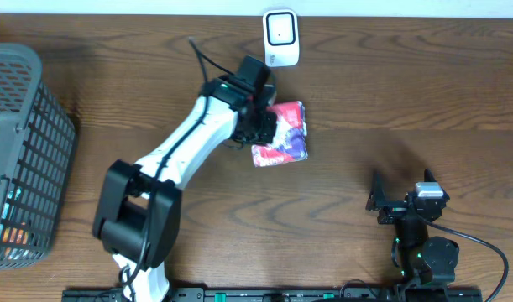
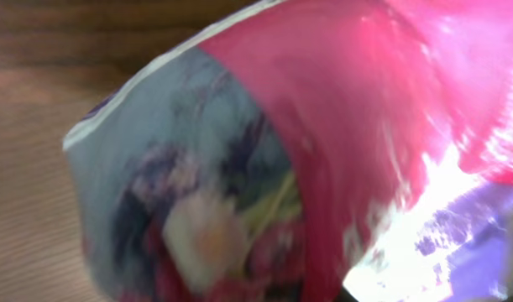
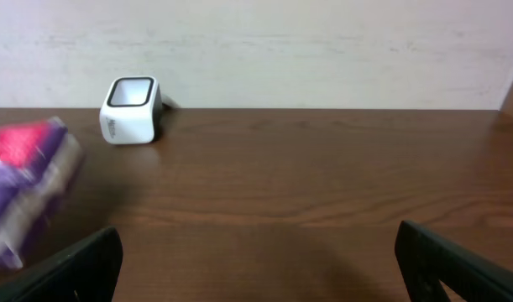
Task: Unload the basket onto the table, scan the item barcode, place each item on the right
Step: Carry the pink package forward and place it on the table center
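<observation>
Two claws are mine, and only the left one is at work. Far off to its left stands the basket (image 1: 21, 151), well apart and of no concern now. My left claw (image 1: 260, 126) is pressed up against the left edge of the packet (image 1: 283, 134), which fills my wrist view as a pink and purple blur. From that I cannot tell whether the jaws are clamped on it or slack. The packet is just to the right of this claw in the air above the table (image 1: 407, 101), its longer side running roughly away from me, toward the scanner (image 1: 281, 38). The scanner sits ahead of the claw, a little to the right, near but apart from the packet's far end. I judge the coming move turns on that: the packet has to go forward with its barcode facing the scanner's window. Well to the right and nearer my base, my right claw (image 3: 260, 264) rests spread wide, holding nothing, much farther from the packet than the left.
</observation>
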You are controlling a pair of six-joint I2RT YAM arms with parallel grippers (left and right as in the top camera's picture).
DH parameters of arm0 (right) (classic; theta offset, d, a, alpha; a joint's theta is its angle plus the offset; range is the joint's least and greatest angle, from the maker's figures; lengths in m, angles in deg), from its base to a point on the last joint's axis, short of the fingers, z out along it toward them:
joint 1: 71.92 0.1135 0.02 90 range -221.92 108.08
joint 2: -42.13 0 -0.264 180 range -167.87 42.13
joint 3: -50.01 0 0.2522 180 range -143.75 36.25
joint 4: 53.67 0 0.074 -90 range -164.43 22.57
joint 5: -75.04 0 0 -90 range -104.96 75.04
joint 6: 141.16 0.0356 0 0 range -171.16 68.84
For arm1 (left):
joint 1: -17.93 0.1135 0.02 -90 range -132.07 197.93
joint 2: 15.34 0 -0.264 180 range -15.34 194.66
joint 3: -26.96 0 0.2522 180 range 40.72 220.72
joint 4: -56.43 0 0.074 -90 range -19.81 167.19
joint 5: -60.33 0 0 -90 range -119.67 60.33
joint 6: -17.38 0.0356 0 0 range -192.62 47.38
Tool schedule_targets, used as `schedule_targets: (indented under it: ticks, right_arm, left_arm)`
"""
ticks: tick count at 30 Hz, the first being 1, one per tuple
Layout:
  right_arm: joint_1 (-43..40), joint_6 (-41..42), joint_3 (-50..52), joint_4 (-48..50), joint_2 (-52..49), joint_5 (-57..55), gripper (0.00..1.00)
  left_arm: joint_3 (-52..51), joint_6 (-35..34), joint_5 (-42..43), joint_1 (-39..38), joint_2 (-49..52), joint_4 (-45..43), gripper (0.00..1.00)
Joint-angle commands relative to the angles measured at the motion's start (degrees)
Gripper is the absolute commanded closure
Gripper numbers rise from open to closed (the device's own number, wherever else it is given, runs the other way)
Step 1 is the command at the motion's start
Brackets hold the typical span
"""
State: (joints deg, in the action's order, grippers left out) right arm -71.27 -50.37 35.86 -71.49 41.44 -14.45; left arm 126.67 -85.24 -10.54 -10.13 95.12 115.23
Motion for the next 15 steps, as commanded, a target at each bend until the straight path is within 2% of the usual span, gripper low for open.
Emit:
schedule_targets:
  ticks: [1, 2, 4, 10, 15]
  right_arm:
    - [0.09, -0.46, 0.07, -0.24, 0.31, 0.48, 0.01]
    - [0.09, -0.46, 0.07, -0.24, 0.31, 0.48, 0.01]
    - [0.09, -0.46, 0.07, -0.24, 0.31, 0.48, 0.01]
    - [0.09, -0.46, 0.07, -0.24, 0.31, 0.48, 0.01]
    - [0.09, -0.46, 0.07, -0.24, 0.31, 0.48, 0.01]
  left_arm:
    - [0.44, 0.76, -0.39, -0.26, 0.92, -0.44, 0.34]
    - [0.66, 0.76, -0.37, -0.04, 0.68, -0.55, 0.23]
    - [1.77, 0.52, -0.35, 0.94, -0.22, -0.07, 0.18]
    - [8.13, 0.55, -0.37, 6.43, -6.51, 3.8, 0.16]
    - [13.42, 0.55, -0.39, 15.47, -15.67, 3.93, 0.16]
